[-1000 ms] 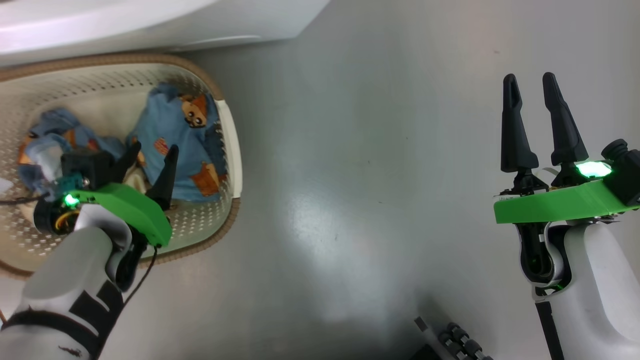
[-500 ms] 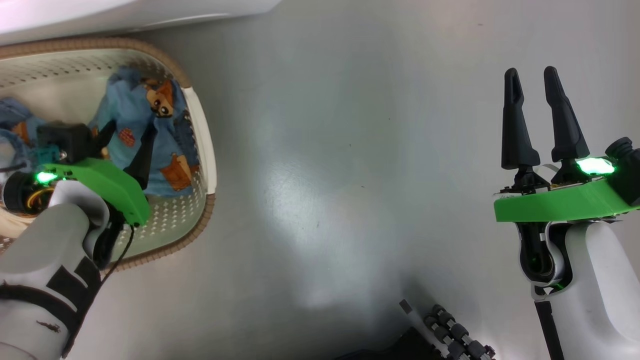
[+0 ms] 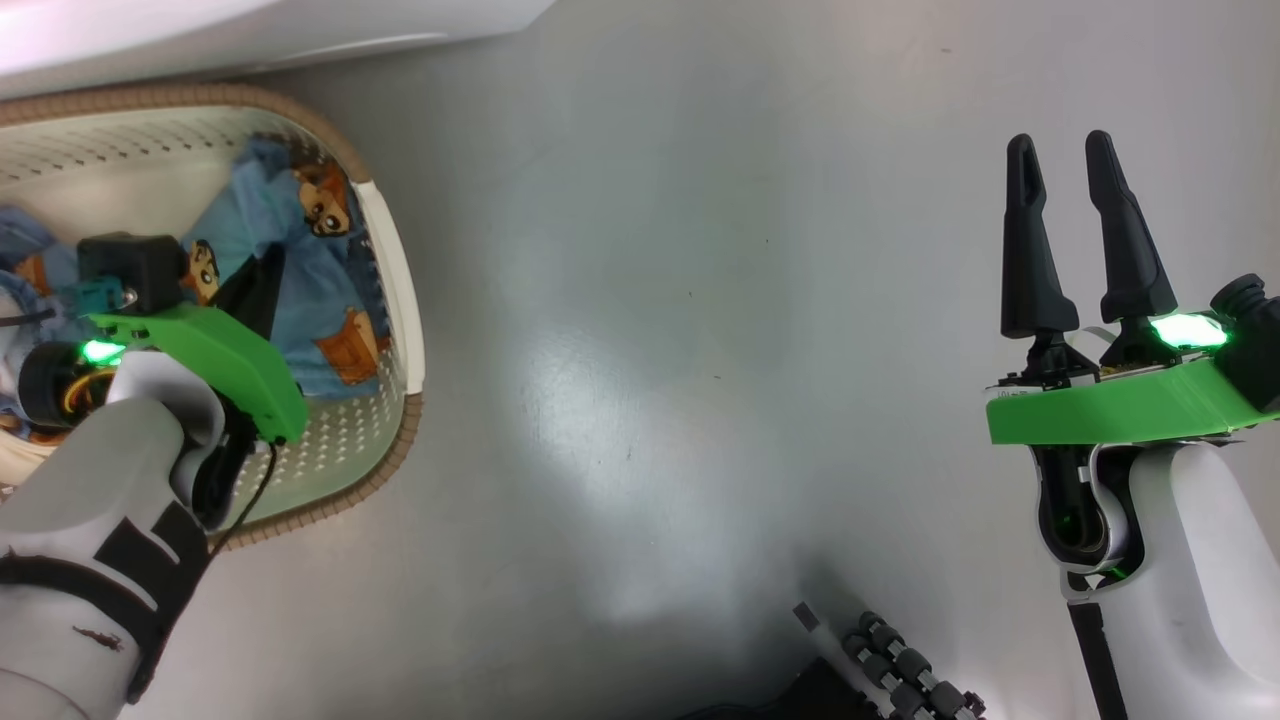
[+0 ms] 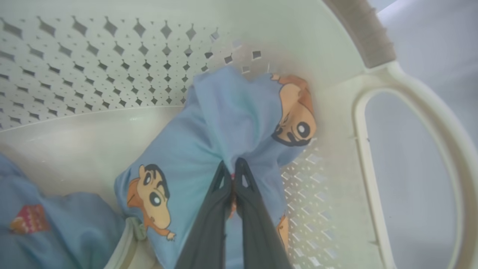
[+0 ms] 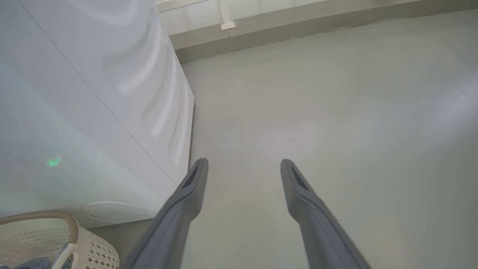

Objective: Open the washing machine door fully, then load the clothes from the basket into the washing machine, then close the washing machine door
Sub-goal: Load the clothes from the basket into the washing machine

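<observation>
Two grippers, doing two very different things. The left gripper [image 4: 232,164] is down inside the basket [image 4: 93,56] with its fingers squeezed together on a fold of the clothes [image 4: 224,123]. That's the light blue fabric with the cartoon print, and you can see the cloth bunching up right at the tips. That piece is heaped at the basket's end, pressed against the perforated wall just beside the white handle [image 4: 368,168]. More blue fabric sits toward the other end of the basket's bottom, with a pale cream bit peeking out next to it, though I can't really tell what that bit is.

The right gripper [image 3: 1060,150] hangs over bare floor [image 3: 700,350], well apart from the basket, fingers spread wide with nothing between them.

The basket itself stands on the floor just beside the washing machine [image 5: 93,112], its brown rim close to the bottom edge of the white panel.
</observation>
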{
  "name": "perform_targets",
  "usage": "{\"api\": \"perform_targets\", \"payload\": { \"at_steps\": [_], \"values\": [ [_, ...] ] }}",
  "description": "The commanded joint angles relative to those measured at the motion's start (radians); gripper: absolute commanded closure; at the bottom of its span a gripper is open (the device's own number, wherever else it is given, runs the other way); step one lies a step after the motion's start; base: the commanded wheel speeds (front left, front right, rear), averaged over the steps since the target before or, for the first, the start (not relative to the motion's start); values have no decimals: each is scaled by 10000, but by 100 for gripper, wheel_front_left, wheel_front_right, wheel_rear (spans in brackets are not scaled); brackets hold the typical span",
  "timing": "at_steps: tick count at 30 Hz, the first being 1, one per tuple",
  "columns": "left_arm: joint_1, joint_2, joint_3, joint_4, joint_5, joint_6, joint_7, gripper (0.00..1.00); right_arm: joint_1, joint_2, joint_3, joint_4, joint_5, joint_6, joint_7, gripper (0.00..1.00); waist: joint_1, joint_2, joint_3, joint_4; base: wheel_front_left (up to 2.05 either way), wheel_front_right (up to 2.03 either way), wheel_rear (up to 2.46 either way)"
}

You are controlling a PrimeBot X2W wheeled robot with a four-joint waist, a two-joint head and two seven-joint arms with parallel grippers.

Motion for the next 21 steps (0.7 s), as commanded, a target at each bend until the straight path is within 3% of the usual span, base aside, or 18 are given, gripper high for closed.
{"api": "perform_targets", "payload": {
  "at_steps": [1,14,21],
  "values": [
    [76,254,125,-73,-117,8,29,100,308,-15,195,-216,-80,56,-78,0,0,0,-85,34,0,0,0],
    [1097,84,201,-497,-1411,8,-327,100,339,-15,79,-17,-228,56,-78,0,0,0,-1600,627,0,0,0],
    [2044,165,1868,-1261,-931,8,-341,100,679,-55,17,340,-389,56,-78,0,0,0,-2811,1120,0,0,0]
  ]
}}
